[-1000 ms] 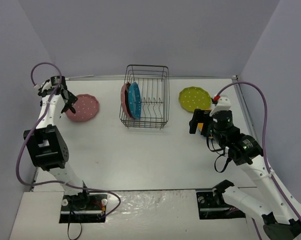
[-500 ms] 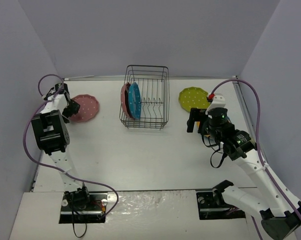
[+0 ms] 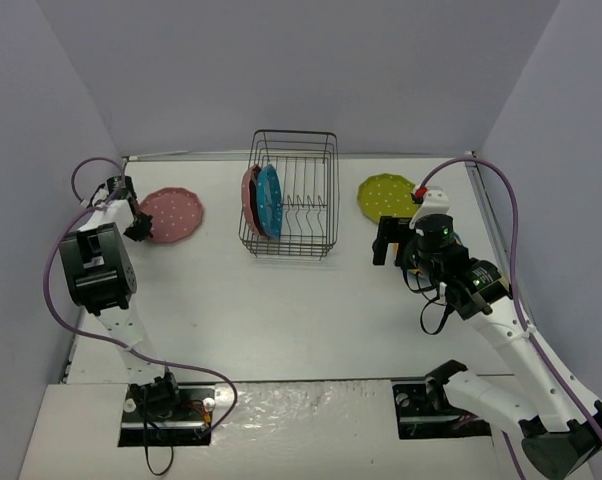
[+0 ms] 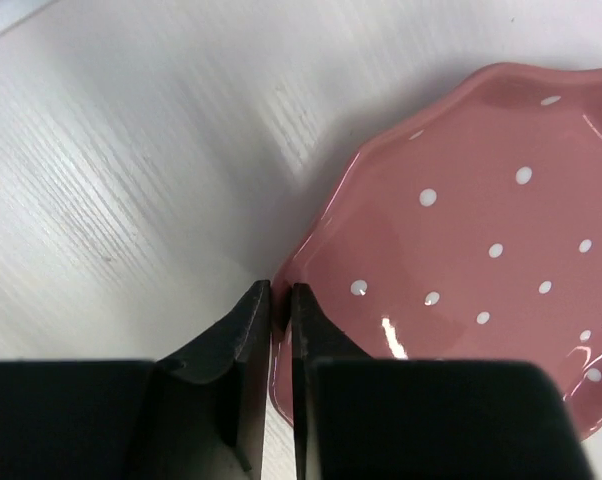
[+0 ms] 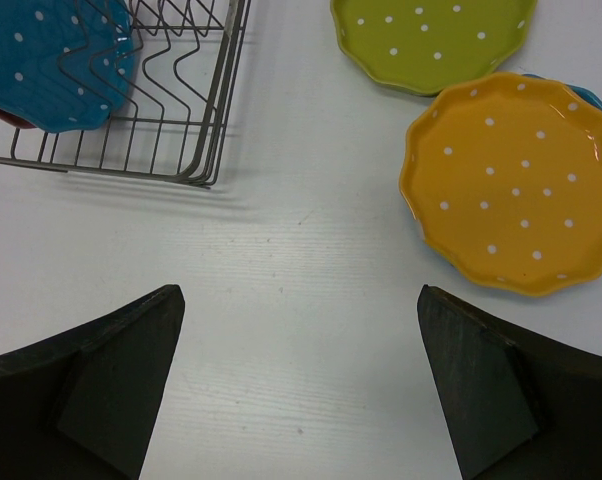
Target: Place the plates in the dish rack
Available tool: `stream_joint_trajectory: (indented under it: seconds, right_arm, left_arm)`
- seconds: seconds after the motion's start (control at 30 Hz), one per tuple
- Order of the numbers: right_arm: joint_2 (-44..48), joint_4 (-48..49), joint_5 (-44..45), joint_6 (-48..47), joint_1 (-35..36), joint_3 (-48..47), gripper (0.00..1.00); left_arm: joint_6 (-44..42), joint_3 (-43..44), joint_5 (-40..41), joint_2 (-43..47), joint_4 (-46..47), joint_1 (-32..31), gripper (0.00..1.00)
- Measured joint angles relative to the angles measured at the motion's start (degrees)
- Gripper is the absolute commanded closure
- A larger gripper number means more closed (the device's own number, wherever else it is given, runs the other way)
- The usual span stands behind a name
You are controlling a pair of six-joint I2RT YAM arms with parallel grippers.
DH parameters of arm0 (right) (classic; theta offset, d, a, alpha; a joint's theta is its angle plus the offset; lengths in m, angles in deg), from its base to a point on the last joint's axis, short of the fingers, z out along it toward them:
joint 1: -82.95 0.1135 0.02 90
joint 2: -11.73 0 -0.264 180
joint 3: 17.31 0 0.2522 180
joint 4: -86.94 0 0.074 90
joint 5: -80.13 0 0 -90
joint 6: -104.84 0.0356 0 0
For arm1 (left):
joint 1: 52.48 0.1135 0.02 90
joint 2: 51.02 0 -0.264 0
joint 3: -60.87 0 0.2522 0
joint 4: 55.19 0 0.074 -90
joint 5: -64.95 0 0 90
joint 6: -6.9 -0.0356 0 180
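A pink plate (image 3: pixel 173 215) lies on the table at the far left, and my left gripper (image 3: pixel 138 224) is shut on its left rim; in the left wrist view the pink plate (image 4: pixel 481 250) has its edge pinched between the two dark fingers (image 4: pixel 243 330). The black wire dish rack (image 3: pixel 291 195) stands at the back centre with a pink plate (image 3: pixel 249 198) and a blue plate (image 3: pixel 269 200) upright in its left end. My right gripper (image 5: pixel 301 300) hangs open over bare table. An orange plate (image 5: pixel 516 185) lies on a blue plate (image 5: pixel 591 100) to its right, with a lime green plate (image 3: pixel 389 197) behind them.
The enclosure's walls close in at the left, back and right. The right arm's purple cable (image 3: pixel 516 220) arcs over the right side. The rack's right part holds only bare prongs (image 5: pixel 181 60).
The left gripper dropped to the pink plate's left rim and closed on it. The right arm moved slightly toward the back and stayed open.
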State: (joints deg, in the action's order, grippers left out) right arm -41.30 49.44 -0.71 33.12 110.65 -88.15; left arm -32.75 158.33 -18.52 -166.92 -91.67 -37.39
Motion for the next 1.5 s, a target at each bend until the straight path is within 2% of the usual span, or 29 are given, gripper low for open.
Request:
stream_joint_trajectory:
  seconds: [0.17,0.37,0.63,0.9,1.0,1.17,1.43,1.5]
  right_arm:
    - [0.42,0.40,-1.71,-0.04,0.00,0.30,0.00]
    - [1.16,2.42,-6.90,0.94,0.02,2.18,0.00]
    - [0.62,5.69,-13.40,5.11,1.70,8.96,0.01]
    - [-3.21,10.24,-15.34,10.85,7.91,14.88,0.08]
    - [-5.53,12.55,-15.64,12.56,9.26,16.65,0.10]
    - [-11.30,15.98,-15.64,14.76,11.28,18.83,0.12]
    - [-13.69,21.79,-15.91,18.04,13.90,25.58,0.17]
    - [-14.66,22.90,-15.70,19.05,14.75,26.11,0.22]
  left_arm:
    - [0.79,-9.95,-0.81,6.59,2.94,-0.30,1.00]
    - [0.91,-26.40,-1.19,20.48,0.91,-3.34,1.00]
    - [6.20,-46.33,-2.69,42.24,-2.95,-20.79,1.00]
    - [17.86,-54.41,-1.32,58.17,-11.23,-40.61,1.00]
    - [21.61,-54.44,-0.38,58.65,-11.32,-47.65,1.00]
    - [25.70,-50.96,2.22,51.13,-9.81,-56.24,1.00]
    - [26.63,-46.07,4.08,42.03,-2.03,-60.77,1.00]
    - [26.88,-45.98,4.43,40.82,-0.80,-61.43,1.00]
